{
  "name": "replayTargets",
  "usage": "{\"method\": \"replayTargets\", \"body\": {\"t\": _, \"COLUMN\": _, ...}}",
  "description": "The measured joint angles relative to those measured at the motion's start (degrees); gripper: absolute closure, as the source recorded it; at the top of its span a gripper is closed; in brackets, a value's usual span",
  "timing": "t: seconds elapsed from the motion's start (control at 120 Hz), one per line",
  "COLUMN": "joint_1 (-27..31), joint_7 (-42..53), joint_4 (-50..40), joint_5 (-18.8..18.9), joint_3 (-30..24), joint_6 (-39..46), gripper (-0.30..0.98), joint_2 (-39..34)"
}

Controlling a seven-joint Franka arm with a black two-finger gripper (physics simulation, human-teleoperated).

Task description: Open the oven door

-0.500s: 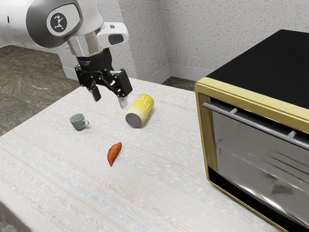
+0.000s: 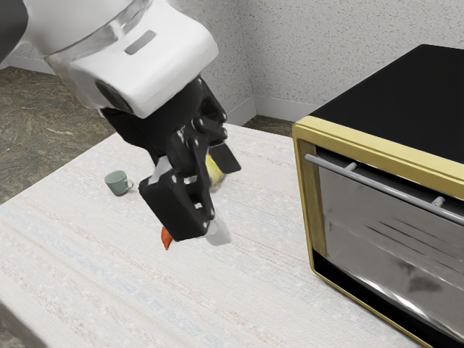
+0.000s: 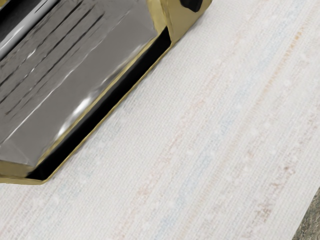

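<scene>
Evidently bound for the oven (image 2: 406,94), the gripper (image 2: 223,194) hangs over the worktop (image 2: 87,275), fingers apart, in the exterior view; the handle (image 2: 384,187) lies well off toward that view's right, its long bar running across the top of the closed door (image 2: 377,225). In the wrist view, the handle parallels the door's lower edge, a line the grasp should straddle.
</scene>
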Motion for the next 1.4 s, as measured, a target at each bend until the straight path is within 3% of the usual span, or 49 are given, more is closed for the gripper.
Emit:
{"method": "replayTargets", "body": {"t": 0.142, "joint_1": -0.2, "joint_7": 11.5, "joint_4": 5.7, "joint_5": 1.1, "joint_3": -5.6, "joint_6": 6.4, "gripper": 0.00, "joint_2": 9.2}}
{"method": "replayTargets", "body": {"t": 0.383, "joint_1": -0.1, "joint_7": 25.8, "joint_4": 14.4, "joint_5": 1.6, "joint_3": -4.8, "joint_6": 8.1, "gripper": 0.00, "joint_2": 21.9}}
{"method": "replayTargets", "body": {"t": 0.667, "joint_1": 3.7, "joint_7": 36.7, "joint_4": 14.5, "joint_5": 1.6, "joint_3": -4.6, "joint_6": 8.8, "gripper": 0.00, "joint_2": 25.6}}
{"method": "replayTargets", "body": {"t": 0.792, "joint_1": 3.7, "joint_7": 40.2, "joint_4": 14.9, "joint_5": 1.6, "joint_3": -4.4, "joint_6": 9.4, "gripper": -0.09, "joint_2": 26.5}}
{"method": "replayTargets", "body": {"t": 0.842, "joint_1": 3.6, "joint_7": 41.3, "joint_4": 14.7, "joint_5": 1.6, "joint_3": -4.4, "joint_6": 9.5, "gripper": -0.01, "joint_2": 26.6}}
{"method": "replayTargets", "body": {"t": 0.958, "joint_1": 3.6, "joint_7": 43.7, "joint_4": 12.5, "joint_5": 1.8, "joint_3": -4.6, "joint_6": 10.4, "gripper": -0.04, "joint_2": 26.1}}
{"method": "replayTargets", "body": {"t": 0.992, "joint_1": 4.0, "joint_7": 44.3, "joint_4": 5.7, "joint_5": 2.2, "joint_3": -5.1, "joint_6": 11.5, "gripper": 0.00, "joint_2": 21.3}}
{"method": "replayTargets", "body": {"t": 1.042, "joint_1": 3.2, "joint_7": 45.1, "joint_4": -12.1, "joint_5": 3.0, "joint_3": -5.3, "joint_6": 15.2, "gripper": 0.17, "joint_2": 7.3}}
{"method": "replayTargets", "body": {"t": 1.125, "joint_1": 3.0, "joint_7": 46.3, "joint_4": -48.7, "joint_5": 4.3, "joint_3": -5.1, "joint_6": 24.3, "gripper": 0.09, "joint_2": -22.6}}
{"method": "replayTargets", "body": {"t": 1.167, "joint_1": 1.3, "joint_7": 46.7, "joint_4": -57.4, "joint_5": 4.5, "joint_3": -6.8, "joint_6": 26.6, "gripper": 0.07, "joint_2": -35.5}}
{"method": "replayTargets", "body": {"t": 1.192, "joint_1": 1.2, "joint_7": 46.7, "joint_4": -52.2, "joint_5": 4.2, "joint_3": -6.1, "joint_6": 26.8, "gripper": 0.05, "joint_2": -37.8}}
{"method": "replayTargets", "body": {"t": 1.225, "joint_1": 4.2, "joint_7": 45.7, "joint_4": -36.3, "joint_5": 3.8, "joint_3": -3.0, "joint_6": 24.4, "gripper": 0.04, "joint_2": -33.6}}
{"method": "replayTargets", "body": {"t": 1.258, "joint_1": 9.6, "joint_7": 43.1, "joint_4": -16.4, "joint_5": 3.9, "joint_3": 0.5, "joint_6": 19.0, "gripper": 0.04, "joint_2": -22.4}}
{"method": "replayTargets", "body": {"t": 1.292, "joint_1": 13.0, "joint_7": 40.4, "joint_4": -4.1, "joint_5": 3.0, "joint_3": 6.1, "joint_6": 14.8, "gripper": 0.03, "joint_2": -12.5}}
{"method": "replayTargets", "body": {"t": 1.342, "joint_1": 15.6, "joint_7": 35.9, "joint_4": 4.7, "joint_5": 1.6, "joint_3": 14.4, "joint_6": 10.2, "gripper": 0.02, "joint_2": -1.1}}
{"method": "replayTargets", "body": {"t": 1.4, "joint_1": 17.0, "joint_7": 30.6, "joint_4": 8.0, "joint_5": 0.4, "joint_3": 18.7, "joint_6": 7.1, "gripper": 0.02, "joint_2": 8.9}}
